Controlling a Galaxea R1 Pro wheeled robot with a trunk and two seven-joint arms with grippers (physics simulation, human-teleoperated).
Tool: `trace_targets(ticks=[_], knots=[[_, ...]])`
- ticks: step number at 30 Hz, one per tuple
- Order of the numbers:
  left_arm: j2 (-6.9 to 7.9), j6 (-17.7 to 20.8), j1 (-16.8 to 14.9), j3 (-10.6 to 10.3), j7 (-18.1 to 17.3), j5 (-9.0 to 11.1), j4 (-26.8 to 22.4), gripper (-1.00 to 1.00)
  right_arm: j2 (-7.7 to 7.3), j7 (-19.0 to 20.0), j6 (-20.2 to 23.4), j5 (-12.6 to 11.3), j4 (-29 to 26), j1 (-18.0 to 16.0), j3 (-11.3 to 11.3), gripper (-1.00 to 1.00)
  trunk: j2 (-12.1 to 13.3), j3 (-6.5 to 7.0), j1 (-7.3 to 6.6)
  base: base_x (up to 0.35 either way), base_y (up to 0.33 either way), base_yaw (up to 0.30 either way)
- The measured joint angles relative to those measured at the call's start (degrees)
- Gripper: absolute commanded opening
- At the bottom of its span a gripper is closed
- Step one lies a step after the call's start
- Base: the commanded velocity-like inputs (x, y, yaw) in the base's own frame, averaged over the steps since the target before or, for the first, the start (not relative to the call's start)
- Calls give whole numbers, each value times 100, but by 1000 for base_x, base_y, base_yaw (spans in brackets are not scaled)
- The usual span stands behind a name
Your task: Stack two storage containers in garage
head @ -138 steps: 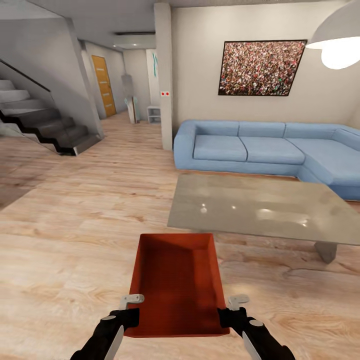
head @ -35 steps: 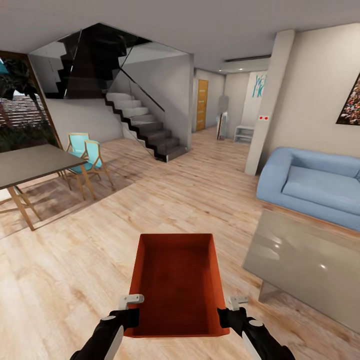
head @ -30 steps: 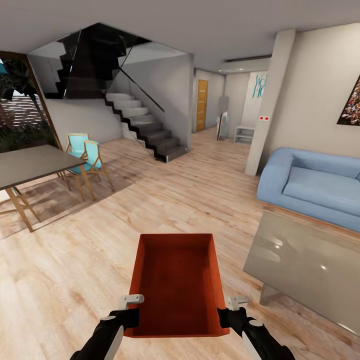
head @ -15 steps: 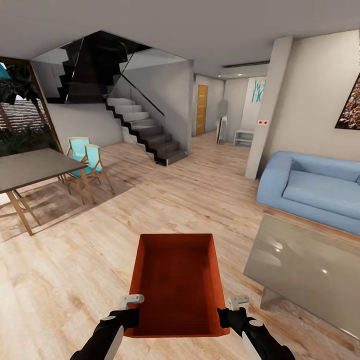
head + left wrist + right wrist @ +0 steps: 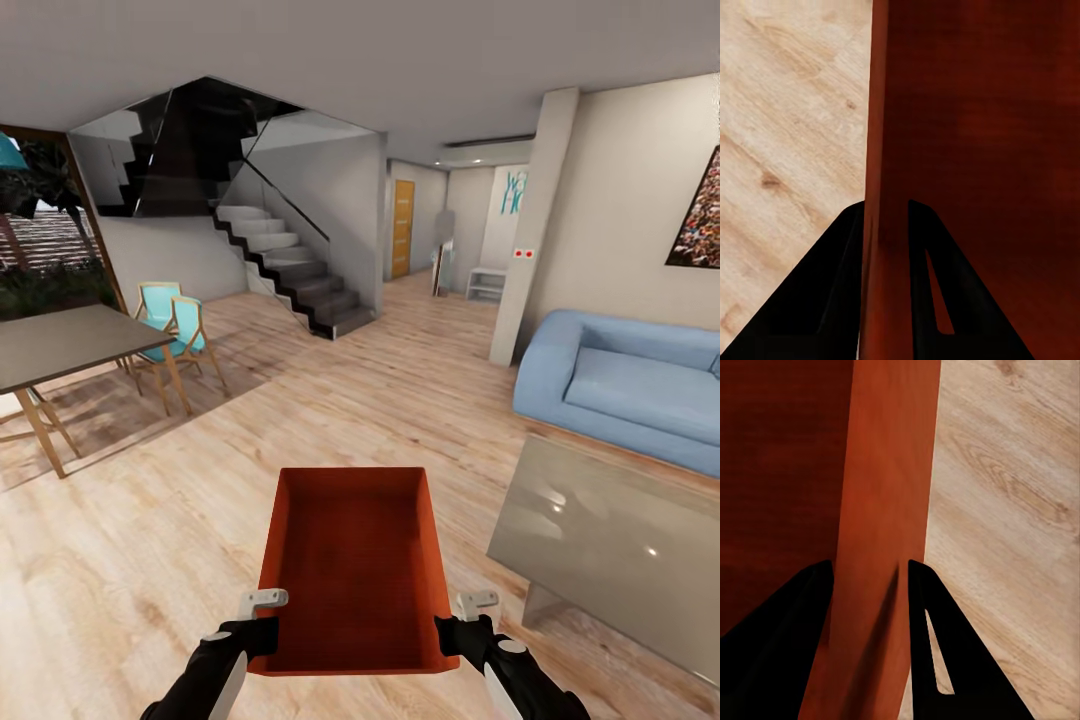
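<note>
Light wood planks cover the floor (image 5: 330, 400) of the living room. On the robot's right sits a blue sofa (image 5: 625, 385), and a grey low table (image 5: 610, 545) stands in front of it. A crowd photo (image 5: 697, 215) hangs on the wall above the sofa. On the left is a dining table (image 5: 60, 345) with two teal chairs (image 5: 175, 330) near it. Dark stairs (image 5: 290, 270) go up at the back, and an orange door (image 5: 402, 228) shows far down the hall.

One red-orange storage container (image 5: 350, 565) is held up in front of the robot, above the wood floor, with its open side up. The left gripper (image 5: 262, 622) pinches the container's left wall, with one finger (image 5: 832, 285) outside and one inside. The right gripper (image 5: 458, 625) pinches the right wall the same way.
</note>
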Motion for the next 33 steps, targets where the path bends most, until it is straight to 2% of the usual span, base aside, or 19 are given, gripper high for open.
trace_targets(ticks=[12,33], knots=[[0,0,-1,1,-1,-1,0,-100,0,-1,0,0,-3,0,0,-100,0,107,0,0,0,0],[-6,0,0,12,-4,-14,-2,-100,0,9,-9,15,2,0,-12,-100,1,113,0,0,0,0]])
